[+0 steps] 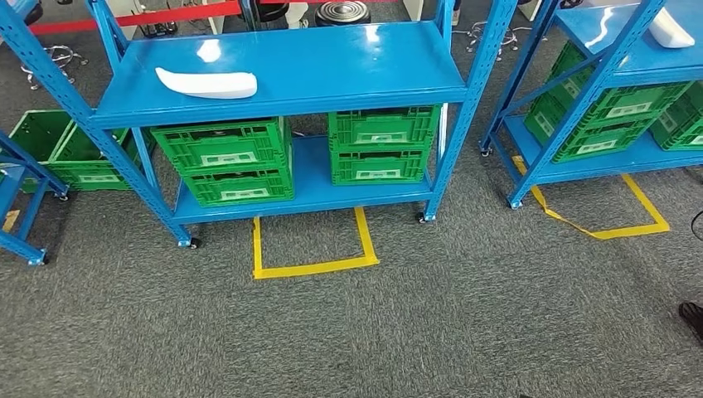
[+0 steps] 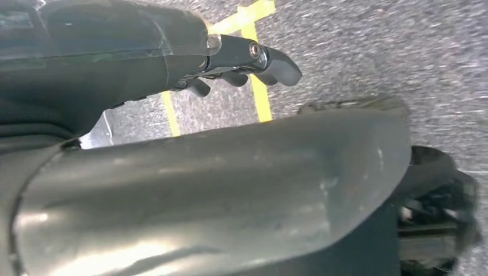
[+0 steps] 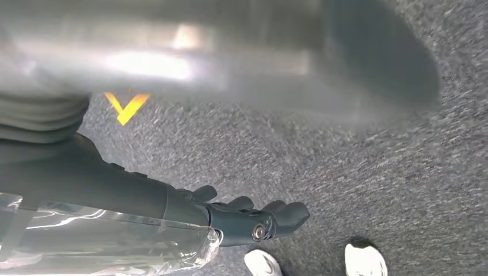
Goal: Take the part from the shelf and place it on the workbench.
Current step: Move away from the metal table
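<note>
On the blue shelf (image 1: 332,66), the white part (image 1: 207,83) lies roughly lengthwise.

Grey carpet (image 1: 414,332) (yellow tape square (image 1: 313,246))

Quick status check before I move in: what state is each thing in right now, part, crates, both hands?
White part: lying flat on the shelf's top deck, untouched.
Green crates: stacked in pairs on the lower deck.
Left robot hand: hanging over the carpet, holding nothing, fingers slightly curled.
Right robot hand: hanging over the carpet, holding nothing.
</note>
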Controlling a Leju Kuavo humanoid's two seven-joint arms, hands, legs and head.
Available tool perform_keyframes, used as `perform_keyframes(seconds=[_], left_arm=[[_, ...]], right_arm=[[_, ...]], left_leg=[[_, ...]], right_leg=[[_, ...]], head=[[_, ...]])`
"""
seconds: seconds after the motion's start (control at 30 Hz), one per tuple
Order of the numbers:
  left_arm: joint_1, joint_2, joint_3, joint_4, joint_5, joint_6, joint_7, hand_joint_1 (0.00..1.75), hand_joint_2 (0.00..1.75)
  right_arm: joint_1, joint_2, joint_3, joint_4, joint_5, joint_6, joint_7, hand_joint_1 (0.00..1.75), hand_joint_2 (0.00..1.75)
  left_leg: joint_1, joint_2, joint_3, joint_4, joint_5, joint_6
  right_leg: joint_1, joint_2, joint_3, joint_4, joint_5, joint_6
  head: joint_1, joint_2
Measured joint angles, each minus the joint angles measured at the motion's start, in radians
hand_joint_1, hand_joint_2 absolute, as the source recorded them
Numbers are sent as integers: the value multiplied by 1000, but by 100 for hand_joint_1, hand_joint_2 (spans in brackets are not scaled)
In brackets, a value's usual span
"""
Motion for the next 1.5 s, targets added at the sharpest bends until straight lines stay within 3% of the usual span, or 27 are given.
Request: perform_keyframes(seconds=[0.07, 0.13, 0.23, 0.3, 0.37, 0.4, 0.43, 0.47, 0.53, 0.6, 0.67, 0.77, 0.8, 0.87, 0.9, 0.93, 0.97, 1.03, 1.1, 1.2, 1.33, 1.5], left_arm=[[-1, 0, 0, 0, 0, 0, 0, 0, 0], [-1, 0, 0, 0, 0, 0, -1, 0, 0], [-1, 0, 0, 0, 0, 0, -1, 0, 0], [-1, 0, 0, 0, 0, 0, -2, 0, 0], [-1, 0, 0, 0, 0, 0, -2, 0, 0], [-1, -1, 0, 0, 0, 0, -2, 0, 0], [-1, -1, 0, 0, 0, 0, -2, 0, 0], [-1, -1, 0, 0, 0, 0, -2, 0, 0], [-1, -2, 0, 0, 0, 0, -2, 0, 0], [-2, -4, 0, 0, 0, 0, -2, 0, 0], [-3, -6, 0, 0, 0, 0, -2, 0, 0], [-3, -6, 0, 0, 1, 0, -2, 0, 0], [-3, -6, 0, 0, 1, 0, -2, 0, 0], [-2, -5, 0, 0, 1, 0, -4, 0, 0], [-2, -4, 0, 0, 1, 0, -6, 0, 0], [-1, -4, 0, 0, 1, 1, -7, 0, 0], [-1, -3, 0, 0, 1, 1, -8, 0, 0], [-1, -2, 0, 0, 1, 3, -9, 0, 0], [-2, -2, 0, 0, 1, 4, -9, 0, 0], [-2, -4, 0, 0, 1, 6, -10, 0, 0], [-2, -3, 0, 0, 0, 6, -9, 0, 0], [-2, -3, 0, 0, 0, 6, -10, 0, 0]], right_arm=[[-2, 0, 0, 0, 0, 1, -2, 0, 175], [-4, -1, 0, 0, 0, 2, -4, 0, 175], [-6, 1, 0, 0, 1, 4, -7, 0, 175], [-7, 0, 0, 0, 2, 5, -8, 0, 175], [-6, -2, 0, 0, 2, 5, -8, 0, 175], [-4, -2, 0, 0, 2, 5, -8, 0, 175], [-2, -2, 0, 0, 2, 5, -8, 0, 175], [0, -2, 0, 0, 2, 5, -8, 0, 175], [0, -4, 0, 0, 2, 5, -8, 0, 175], [-1, -5, 0, 0, 2, 5, -8, 0, 175], [-1, -7, 0, 0, 2, 4, -8, 0, 175], [-2, -7, 0, 0, 2, 4, -8, 0, 175], [-2, -7, 0, 0, 2, 4, -8, 0, 175], [-3, -6, 0, 0, 2, 4, -8, 0, 175], [-3, -6, 0, 0, 2, 4, -8, 0, 175], [-2, -6, 0, 0, 1, 4, -8, 0, 175], [-2, -5, 0, 0, 0, 4, -8, 0, 175], [-1, -4, 0, 0, -2, 5, -8, 0, 175], [-3, -4, 0, 0, -3, 4, -7, 0, 175], [-4, -4, 0, 0, -1, -1, 8, 0, 175], [-4, -3, 0, 0, 4, 6, 21, 0, 175], [-4, -2, 0, 0, 9, 20, 25, 0, 175]], left_leg=[[0, 2, 37, -93, 47, 2], [-4, 2, 49, -117, 39, 15], [-4, 0, 56, -122, 31, 38], [-4, 3, 65, -125, 25, 50], [-8, 6, 72, -126, 17, 59], [-11, 6, 76, -126, 13, 61], [-14, 5, 82, -126, 9, 63], [-17, 3, 89, -126, 4, 63], [-23, 1, 106, -126, -8, 62], [-25, -1, 114, -127, -16, 56], [-23, -3, 114, -131, -18, 46], [-19, -3, 108, -106, -40, 29], [-18, -3, 89, -67, -62, 23], [-12, -3, 23, 50, -110, 12], [-9, -3, -9, 97, -120, 7], [-6, -3, -28, 114, -110, 3], [-3, -2, -30, 99, -82, 0], [2, 1, 12, -9, -2, -5], [5, 3, 54, -103, 33, -2], [3, 1, 64, -123, 27, 15], [-2, -1, 66, -124, 23, 22], [-6, -2, 68, -123, 20, 28]], right_leg=[[0, 3, 9, 7, -17, 13], [2, 4, 10, 8, -25, 25], [-2, 3, 14, 16, -40, 38], [-4, 1, -26, 104, -85, 45], [-3, 0, -109, 247, -134, 46], [-3, 0, -142, 294, -138, 44], [-1, 0, -160, 306, -121, 39], [1, 0, -159, 279, -85, 32], [11, 0, -121, 160, 0, 9], [20, 0, -85, 70, 32, -8], [24, -1, -74, 46, 23, -13], [16, -3, -53, 14, 30, -15], [13, -4, -46, 6, 33, -16], [12, -5, -38, 2, 30, -18], [11, -5, -36, 2, 27, -18], [10, -4, -32, 3, 24, -16], [8, -4, -28, 4, 19, -14], [4, -1, -18, 9, 8, -4], [7, 1, -16, 21, -7, -3], [11, 2, -15, 22, -12, -14], [8, 2, -8, 13, -11, -6], [3, 2, -4, 6, -11, 19]], head=[[-8, 0], [-9, 0], [4, 0], [14, 0], [26, 0], [32, 0], [37, 0], [43, 0], [51, 0], [52, 0], [52, 0], [53, 0], [48, 0], [34, 0], [28, 0], [23, 0], [18, 0], [10, 0], [-1, 0], [8, 0], [23, 0], [33, 0]])
